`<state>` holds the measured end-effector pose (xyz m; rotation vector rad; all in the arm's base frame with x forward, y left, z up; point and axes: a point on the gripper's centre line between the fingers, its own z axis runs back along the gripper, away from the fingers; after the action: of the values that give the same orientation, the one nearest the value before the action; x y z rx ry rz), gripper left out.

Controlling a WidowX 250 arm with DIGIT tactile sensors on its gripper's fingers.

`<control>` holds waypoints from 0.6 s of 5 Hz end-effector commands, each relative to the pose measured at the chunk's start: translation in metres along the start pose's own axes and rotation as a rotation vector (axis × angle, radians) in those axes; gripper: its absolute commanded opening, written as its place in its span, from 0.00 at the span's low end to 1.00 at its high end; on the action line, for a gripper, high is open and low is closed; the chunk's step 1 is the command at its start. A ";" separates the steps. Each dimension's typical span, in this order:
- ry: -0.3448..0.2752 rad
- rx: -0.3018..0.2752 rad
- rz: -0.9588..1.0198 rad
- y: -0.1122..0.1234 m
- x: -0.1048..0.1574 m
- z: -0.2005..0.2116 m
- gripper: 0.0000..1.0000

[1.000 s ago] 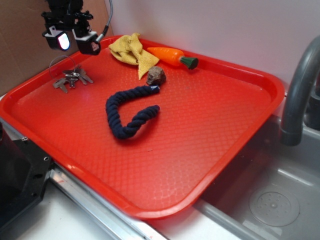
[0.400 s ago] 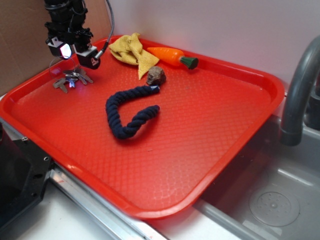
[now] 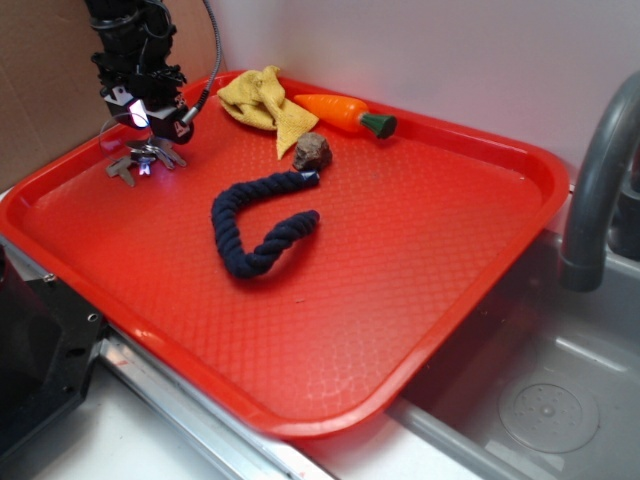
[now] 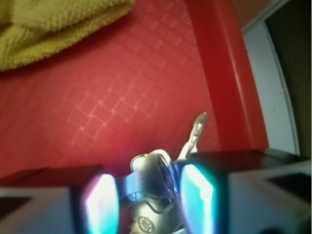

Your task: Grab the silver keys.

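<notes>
Wrist view puts your gripper [image 4: 150, 197] a little above the tray [image 3: 420, 240] with jaws still apart, the keys [image 4: 156, 170] sitting between its fingers [image 4: 197, 195].

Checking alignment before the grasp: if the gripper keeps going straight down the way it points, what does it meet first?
Most likely the silver keys: they lie between the open fingers of the gripper, with the red tray beneath.
</notes>
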<state>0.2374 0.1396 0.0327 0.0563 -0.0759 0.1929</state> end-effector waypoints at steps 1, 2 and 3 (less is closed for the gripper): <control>0.034 0.047 -0.042 -0.004 -0.012 -0.006 0.00; 0.034 0.043 -0.039 -0.004 -0.012 -0.006 0.00; 0.036 0.037 -0.040 -0.006 -0.012 -0.004 0.00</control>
<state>0.2244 0.1321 0.0219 0.0778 -0.0093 0.1710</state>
